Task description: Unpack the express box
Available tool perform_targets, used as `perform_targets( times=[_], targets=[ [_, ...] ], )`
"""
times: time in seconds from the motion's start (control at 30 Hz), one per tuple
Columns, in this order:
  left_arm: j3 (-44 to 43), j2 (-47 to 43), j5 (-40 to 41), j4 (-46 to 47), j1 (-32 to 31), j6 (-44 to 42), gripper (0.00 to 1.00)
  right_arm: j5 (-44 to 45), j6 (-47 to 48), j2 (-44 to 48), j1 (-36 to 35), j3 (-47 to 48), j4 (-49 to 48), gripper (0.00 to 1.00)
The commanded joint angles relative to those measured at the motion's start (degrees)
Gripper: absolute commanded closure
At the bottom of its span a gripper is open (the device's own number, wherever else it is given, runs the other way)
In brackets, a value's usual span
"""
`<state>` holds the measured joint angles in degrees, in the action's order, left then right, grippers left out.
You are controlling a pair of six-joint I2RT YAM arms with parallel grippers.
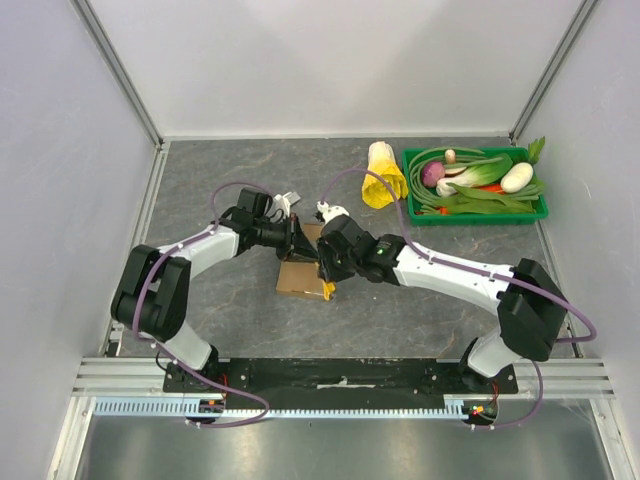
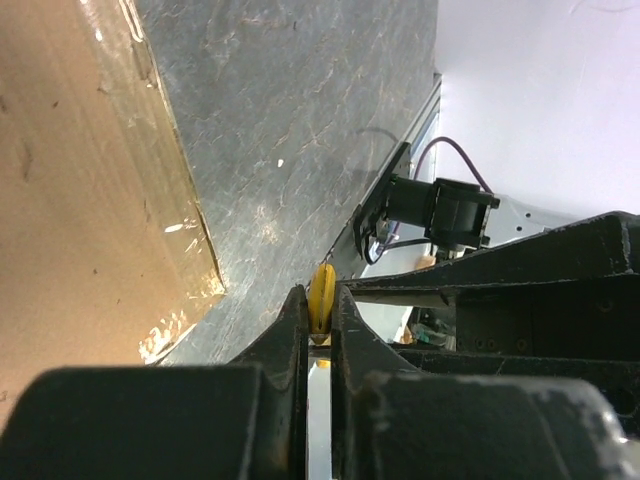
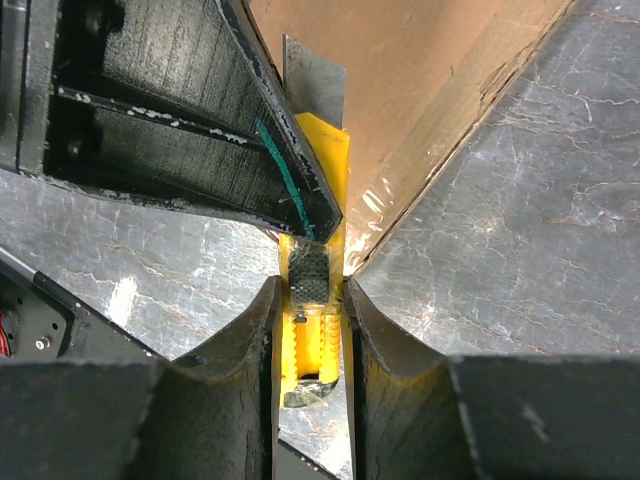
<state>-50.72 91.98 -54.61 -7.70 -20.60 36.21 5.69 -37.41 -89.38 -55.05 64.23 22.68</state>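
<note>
Gray marbled surface (image 1: 220, 320) carries the express box (image 1: 298, 278) at its middle. The right gripper (image 3: 312, 285) is clamped on a yellow box cutter (image 3: 330, 145), whose handle sits beside the box's near right corner. The left gripper (image 2: 320, 300) is pinched on the cutter's thin yellow edge. With two grips on one tool, an uneven pull could twist the blade, gouging the cardboard or slipping loose.

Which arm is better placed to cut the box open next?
Probably right: the right gripper clamps the yellow cutter, blade at the express box; the left gripper pinches only a yellow edge.
</note>
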Motion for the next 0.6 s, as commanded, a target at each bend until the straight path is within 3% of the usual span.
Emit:
perform_targets(
  times=[0.0,0.07,0.1,0.2,0.37,0.57],
  targets=[
    [-2.89,0.13,-4.02,-1.09,-0.14,-1.75,0.98,2.48,1.02,2.37,-0.41,1.87,-3.6,0.56],
    [-3.24,-0.75,-3.4,-1.26,-0.14,-1.67,0.98,4.31,0.24,4.03,-0.41,1.35,-4.04,0.39],
    [-3.77,-1.1,-2.79,-1.43,-0.14,-1.49,0.98,5.63,-0.55,5.09,-0.33,0.64,-5.35,0.23],
    [-5.52,-2.77,-2.34,-1.52,-0.05,-0.53,0.98,11.42,-4.15,12.2,-0.32,-5.58,-13.49,0.1],
    [-10.27,-6.46,-1.29,-0.74,0.82,2.54,0.98,14.26,-9.52,21.17,-0.32,-14.82,-25.9,0.07],
    [-13.35,-12.61,5.37,14.45,2.23,16.07,0.98,14.25,-11.72,25.66,-0.24,-19.58,-42.61,0.02]
  ],
)
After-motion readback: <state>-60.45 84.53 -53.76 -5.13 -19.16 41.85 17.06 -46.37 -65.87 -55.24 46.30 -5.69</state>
